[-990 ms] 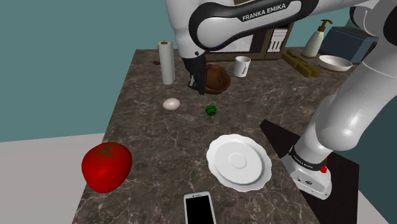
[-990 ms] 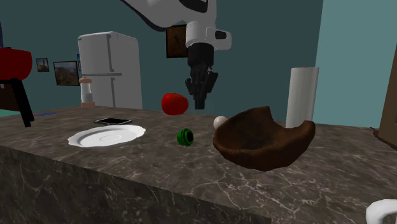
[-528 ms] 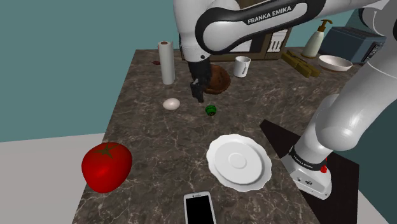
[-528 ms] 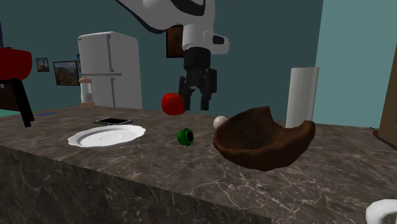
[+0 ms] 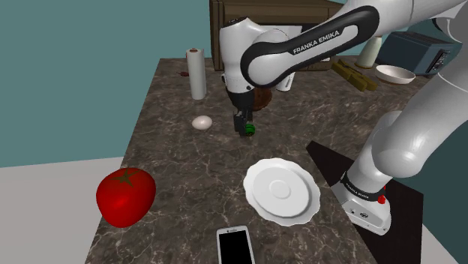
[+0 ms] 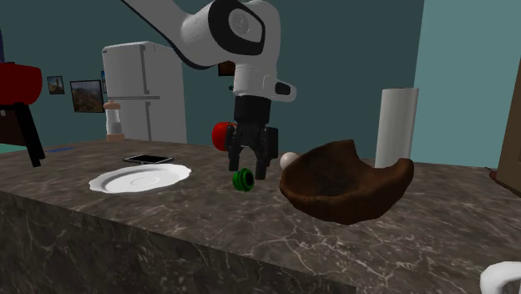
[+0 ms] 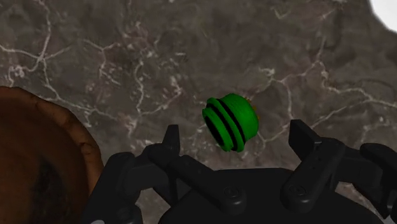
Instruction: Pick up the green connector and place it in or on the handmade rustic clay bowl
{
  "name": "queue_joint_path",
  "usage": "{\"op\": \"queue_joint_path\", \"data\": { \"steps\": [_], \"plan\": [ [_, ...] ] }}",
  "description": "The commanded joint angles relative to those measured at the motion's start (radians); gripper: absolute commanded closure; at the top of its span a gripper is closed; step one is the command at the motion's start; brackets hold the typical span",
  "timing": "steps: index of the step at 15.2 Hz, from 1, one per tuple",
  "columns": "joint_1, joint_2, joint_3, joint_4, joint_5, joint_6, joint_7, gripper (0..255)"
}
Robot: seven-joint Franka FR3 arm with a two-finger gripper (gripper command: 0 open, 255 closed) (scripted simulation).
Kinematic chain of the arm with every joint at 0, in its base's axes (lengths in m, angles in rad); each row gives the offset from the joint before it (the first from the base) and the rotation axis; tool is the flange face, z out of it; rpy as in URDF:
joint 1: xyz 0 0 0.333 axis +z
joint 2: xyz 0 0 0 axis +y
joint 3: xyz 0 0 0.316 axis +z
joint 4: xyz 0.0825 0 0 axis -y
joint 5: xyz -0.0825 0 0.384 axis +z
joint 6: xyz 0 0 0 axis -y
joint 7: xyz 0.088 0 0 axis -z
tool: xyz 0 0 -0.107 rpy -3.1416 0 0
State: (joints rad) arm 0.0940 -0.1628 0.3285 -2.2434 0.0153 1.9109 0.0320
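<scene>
A small bright green connector point(image 7: 231, 122) lies on its side on a dark, white-veined marble counter point(image 5: 180, 165). It is a stubby round plug: a smooth domed end, then two raised rings separated by dark grooves. In the second exterior view it rests on the stone just beside a rough brown bowl point(image 6: 346, 188) with an uneven rim, not touching it.

The black gripper point(image 6: 248, 169) hangs directly above the connector, pointing down, its two fingers spread apart. In the wrist view the connector sits between the fingertips and a little beyond them, and neither finger touches it.

A white egg point(image 5: 202, 122) lies near the connector, with a white plate point(image 5: 281, 187) farther off toward the stand.
</scene>
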Motion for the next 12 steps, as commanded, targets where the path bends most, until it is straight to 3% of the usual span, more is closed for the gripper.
{"op": "queue_joint_path", "data": {
  "steps": [1,11,12],
  "plan": [
    [-0.001,0.003,-0.001,-0.023,0.0,0.027,-0.002,0],
    [-0.001,0.008,0.0,-0.04,-0.002,0.048,-0.001,0],
    [-0.001,0.008,0.0,-0.04,-0.002,0.048,-0.001,255]
  ]
}}
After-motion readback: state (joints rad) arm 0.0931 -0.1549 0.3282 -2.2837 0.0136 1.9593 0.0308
